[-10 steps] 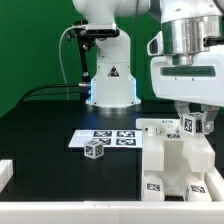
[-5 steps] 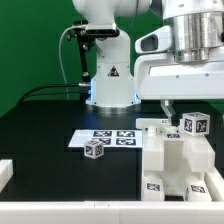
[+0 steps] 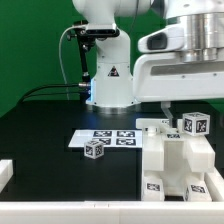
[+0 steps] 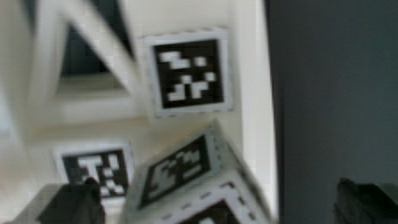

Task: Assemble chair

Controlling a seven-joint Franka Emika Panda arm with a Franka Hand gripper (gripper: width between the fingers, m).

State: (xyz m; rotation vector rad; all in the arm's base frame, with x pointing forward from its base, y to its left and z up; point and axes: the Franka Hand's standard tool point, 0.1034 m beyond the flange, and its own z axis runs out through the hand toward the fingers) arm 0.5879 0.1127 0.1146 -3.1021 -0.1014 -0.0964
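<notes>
1. Table (image 3: pixel 45 130): flat black top with a white rim (image 3: pixel 80 212) along the near edge.
2. Backdrop (image 3: pixel 30 45): plain green wall behind, on the exterior view's left.
3. Robot base (image 3: pixel 108 75): white pedestal at the back centre of the table. It glows blue low on its side, and a dark cable (image 3: pixel 66 50) loops off it.
4. Marker board (image 3: pixel 108 137): thin, white and tagged, lying flat in front of the base.
5. Cube (image 3: pixel 95 149): small, white and tagged. It sits loose at the board's near edge, well apart from the arm.
6. Chair (image 3: pixel 168 165): chunky white stack of tagged parts on the exterior view's right, just beside the board. A tagged block (image 3: pixel 195 125) stands upright on top.
7. Gripper (image 4: pixel 222 203): directly above the chair, with its bulky white housing hiding the room behind. The jaws are spread wide and hold nothing. In the wrist view the dark fingertips (image 4: pixel 71 205) stand on either side of the tagged white parts, clear of them. That view is blurred.
</notes>
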